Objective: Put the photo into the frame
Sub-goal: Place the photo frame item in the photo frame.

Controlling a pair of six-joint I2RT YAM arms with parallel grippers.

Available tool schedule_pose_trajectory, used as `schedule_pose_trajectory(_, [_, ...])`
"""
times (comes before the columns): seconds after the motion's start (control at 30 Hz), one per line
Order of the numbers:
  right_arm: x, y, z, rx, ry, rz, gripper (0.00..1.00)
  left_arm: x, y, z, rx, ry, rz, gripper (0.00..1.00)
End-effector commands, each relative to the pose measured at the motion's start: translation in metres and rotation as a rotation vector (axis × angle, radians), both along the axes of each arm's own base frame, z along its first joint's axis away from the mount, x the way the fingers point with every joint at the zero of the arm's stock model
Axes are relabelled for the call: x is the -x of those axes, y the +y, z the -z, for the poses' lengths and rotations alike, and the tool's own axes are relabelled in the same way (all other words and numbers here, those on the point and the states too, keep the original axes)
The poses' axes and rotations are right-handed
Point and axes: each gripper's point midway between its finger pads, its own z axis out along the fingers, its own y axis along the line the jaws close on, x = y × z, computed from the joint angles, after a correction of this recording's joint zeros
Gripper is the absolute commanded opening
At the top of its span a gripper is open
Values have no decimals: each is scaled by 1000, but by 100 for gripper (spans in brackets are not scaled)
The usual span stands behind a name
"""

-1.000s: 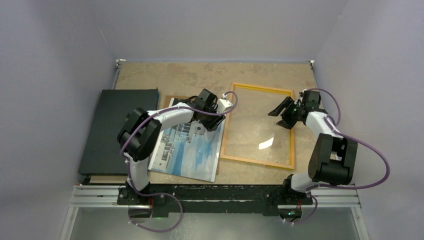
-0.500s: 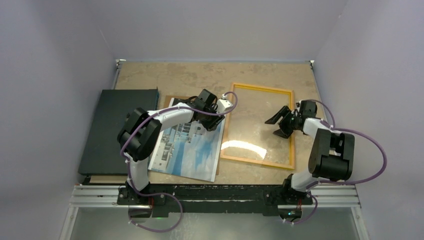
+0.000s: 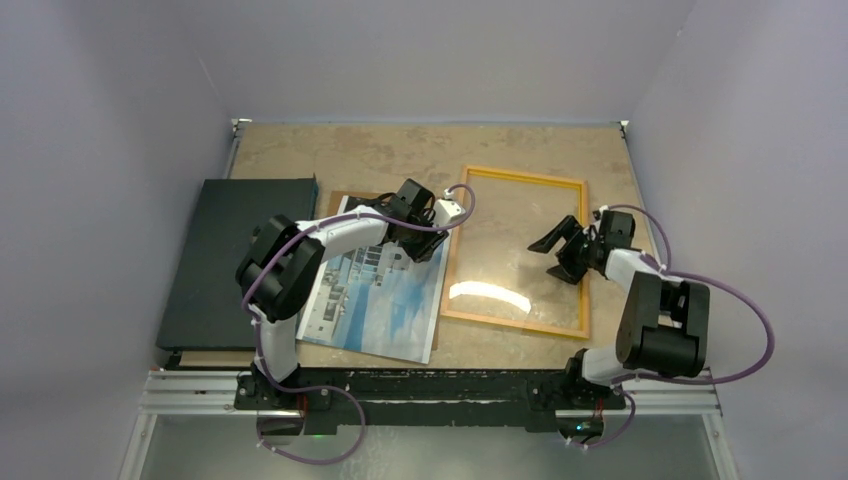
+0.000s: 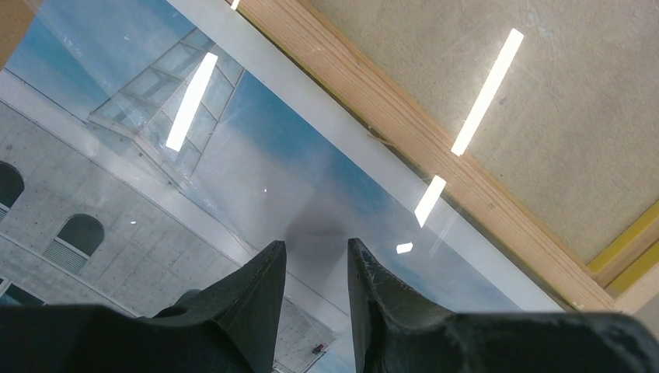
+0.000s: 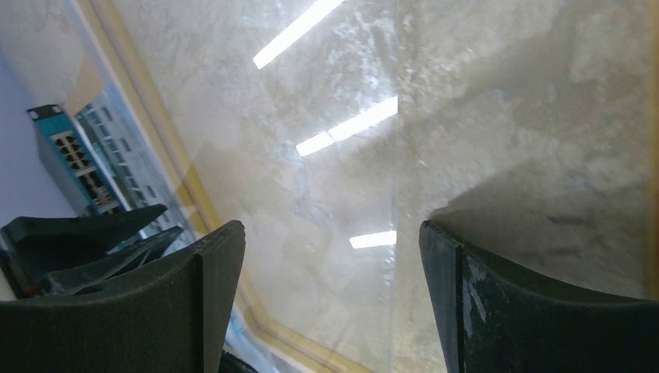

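Rightward in the overhead view, the right claw [image 3: 553, 256] has dropped slightly lower over the pane [image 3: 520, 240]. Its arm is now folded closer to the lower right, and the bright glare on the glass has slid from the pane's lower middle toward its lower left. The left arm has hardly shifted. The right claw's fingers stand wide apart with nothing between them, and the wrist view shows reflected light strips and mottled tabletop [image 3: 340, 150] through the glass. The left claw [image 3: 430, 222] hangs over the upper right corner of the photo [image 3: 385, 300]. Its fingertips [image 4: 272, 260] are a narrow gap apart, close above the print with a soft shadow under them, and nothing is pinched between them. The photo lies face up at lower centre-left, outside the frame [image 3: 525, 176]. Its right edge runs right along the frame's left rail, and whether it overlaps the rail cannot be told. The frame lies flat at centre-right. A brown board [image 3: 340, 198] peeks out at the photo's upper left corner, and a black panel [image 3: 225, 260] lies further left.
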Motion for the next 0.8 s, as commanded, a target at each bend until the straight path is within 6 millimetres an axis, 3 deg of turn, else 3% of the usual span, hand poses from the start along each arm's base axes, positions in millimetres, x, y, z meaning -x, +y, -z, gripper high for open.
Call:
schedule_pose_trajectory(0.0, [25,-19,12,142,68,37,87,4,0,5,-2,37,-10,32])
schedule_pose_trajectory(0.17, [43,-22,9,178,84,61,90,5,-1,6,-2,53,-12,30])
schedule_pose_trajectory(0.4, [56,-7,1,115,52,47,90,5,-5,3,14,65,-12,30])
schedule_pose_trajectory(0.77, [48,35,3,50,46,-49,90,7,-14,-6,61,98,-12,27])
